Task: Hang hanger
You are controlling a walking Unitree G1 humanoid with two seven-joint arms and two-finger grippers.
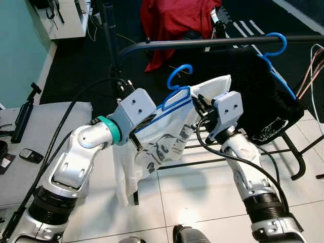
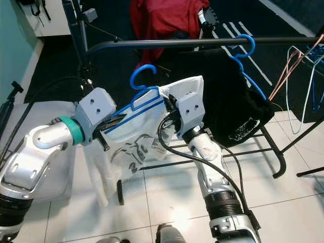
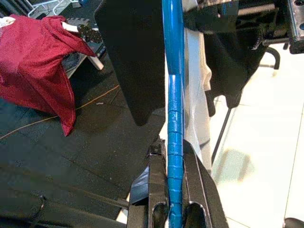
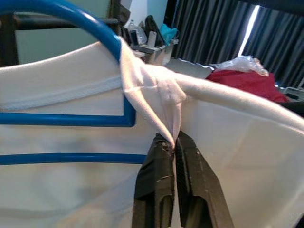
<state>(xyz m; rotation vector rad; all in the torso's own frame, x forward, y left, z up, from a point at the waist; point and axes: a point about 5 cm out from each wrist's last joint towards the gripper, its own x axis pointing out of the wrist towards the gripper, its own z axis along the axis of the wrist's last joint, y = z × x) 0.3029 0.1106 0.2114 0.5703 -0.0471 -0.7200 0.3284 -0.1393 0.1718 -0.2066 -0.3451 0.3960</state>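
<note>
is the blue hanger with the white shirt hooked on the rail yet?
No: the blue hanger carrying the white shirt has its hook in the air below the black rail, held by both grippers.

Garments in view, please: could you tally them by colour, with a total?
White: 1, the T-shirt on the blue hanger, held by the left gripper and right gripper.
Black: 1, the shirt hanging on the rail.
Red: 1, the cloth draped behind the rail.
Total: 3.
</note>
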